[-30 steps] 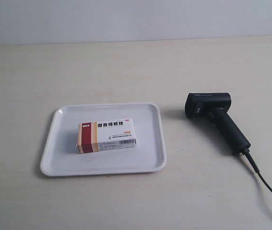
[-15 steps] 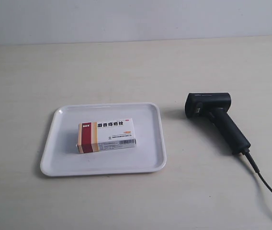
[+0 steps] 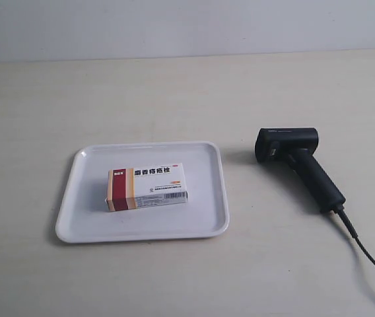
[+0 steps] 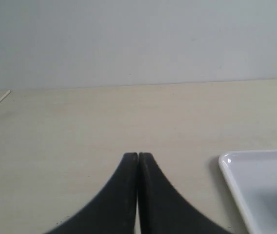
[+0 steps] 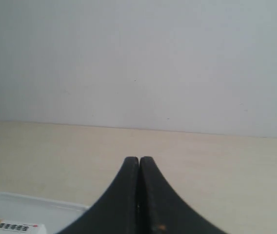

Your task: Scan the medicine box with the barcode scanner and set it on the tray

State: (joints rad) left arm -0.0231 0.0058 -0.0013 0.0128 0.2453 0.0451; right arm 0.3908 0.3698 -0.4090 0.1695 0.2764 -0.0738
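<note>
Exterior view: the medicine box is seen lying flat inside the tray, with the barcode scanner laid well apart on the table (cable trailing). The left gripper and right gripper are each pressed closed, nothing held.

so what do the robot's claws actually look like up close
Only the fingertips show, in the wrist views. The left claw has two matte black fingers, broad at the base and curving inward to narrow rounded tips. The right claw has the same black, flared shape, with a small pale speck low on one finger. No cables, labels or arm links are visible, and neither arm appears in the exterior view.
</note>
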